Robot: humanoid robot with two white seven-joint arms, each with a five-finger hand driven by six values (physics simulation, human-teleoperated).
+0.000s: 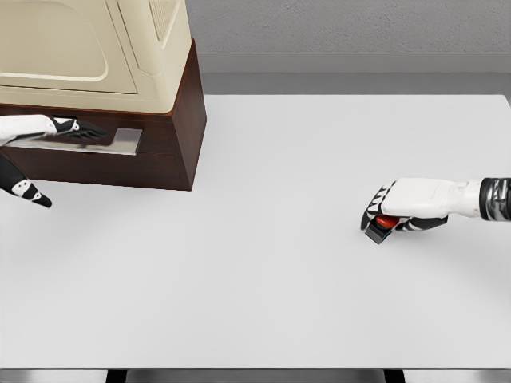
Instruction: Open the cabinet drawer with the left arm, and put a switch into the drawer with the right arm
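A cream cabinet [96, 48] on a dark brown base stands at the table's back left. The drawer front [160, 159] in the base carries a grey handle [124, 142]. My left hand [76, 129] comes in from the left edge, its fingers hooked on that handle and its thumb [32, 195] hanging below. The drawer looks closed or barely pulled. At the right, my right hand [391, 211] lies low on the table with its fingers curled over a small switch [382, 226], which has a red button and a black body.
The white table [263, 279] stretches between the cabinet and the right hand. Its front edge runs along the bottom of the view, and a grey wall stands behind it.
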